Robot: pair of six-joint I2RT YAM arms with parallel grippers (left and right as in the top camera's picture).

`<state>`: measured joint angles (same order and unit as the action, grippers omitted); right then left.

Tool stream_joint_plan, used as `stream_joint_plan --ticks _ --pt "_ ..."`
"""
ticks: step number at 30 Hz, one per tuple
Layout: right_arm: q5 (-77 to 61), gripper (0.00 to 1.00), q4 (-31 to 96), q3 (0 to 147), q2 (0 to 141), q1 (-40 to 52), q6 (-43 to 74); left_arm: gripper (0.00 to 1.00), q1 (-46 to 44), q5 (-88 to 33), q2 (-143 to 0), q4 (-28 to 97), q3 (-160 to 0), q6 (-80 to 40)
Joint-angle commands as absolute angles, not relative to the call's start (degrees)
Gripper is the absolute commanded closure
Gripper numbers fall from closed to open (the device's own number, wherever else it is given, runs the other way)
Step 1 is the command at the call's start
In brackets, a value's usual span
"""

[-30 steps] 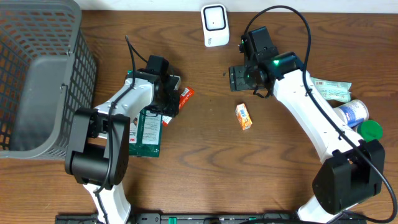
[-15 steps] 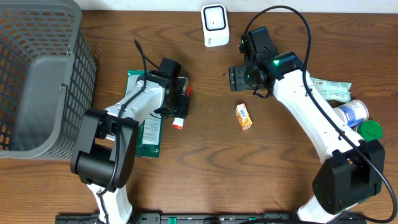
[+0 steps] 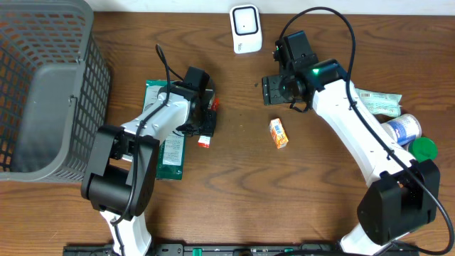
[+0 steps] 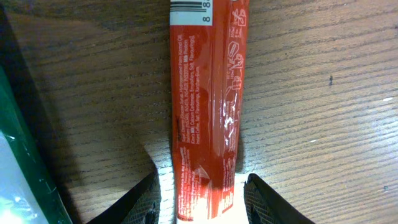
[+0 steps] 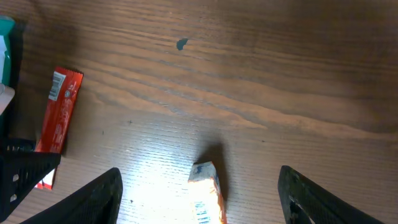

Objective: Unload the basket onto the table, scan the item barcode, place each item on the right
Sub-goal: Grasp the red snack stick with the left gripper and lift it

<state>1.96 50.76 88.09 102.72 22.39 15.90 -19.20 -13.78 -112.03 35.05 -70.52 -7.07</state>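
Our left gripper [image 4: 202, 196] stands released, its jaws straddling one end of the red packet [image 4: 205, 112] without pinching it. The packet lies flat on the tabletop [image 3: 234, 192], left of centre and beside a green pouch [image 3: 165, 153], with its barcode [image 4: 189, 6] face up at the other end. Our right gripper [image 5: 199, 177] hangs wide and empty over a small orange box [image 3: 279, 133] nearer the middle. The scanner [image 3: 245, 28] sits at the far edge, well apart from the packet. We judge the task barely begun: nothing is lifted, and we have yet to grasp the packet, carry it and show its barcode to the scanner.
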Motion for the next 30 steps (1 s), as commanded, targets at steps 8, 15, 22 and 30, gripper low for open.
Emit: stream_joint_plan --ticks 8,15,22,30 --pt "2.52 0.25 50.81 87.94 103.2 22.11 15.79 0.72 -19.11 -11.97 -113.49 35.27 -67.85 -8.1" --pt "2.52 0.25 50.81 87.94 103.2 22.11 15.79 0.7 -19.4 -11.31 -113.49 35.33 -67.83 -9.06" --pt "2.55 0.24 50.59 87.94 103.2 22.11 15.77 0.69 -23.22 -4.84 -113.49 35.55 -67.81 -9.43" --pt "2.76 0.25 50.61 87.94 103.2 22.09 14.48 0.69 -25.43 2.42 -113.49 35.57 -67.81 -13.87"
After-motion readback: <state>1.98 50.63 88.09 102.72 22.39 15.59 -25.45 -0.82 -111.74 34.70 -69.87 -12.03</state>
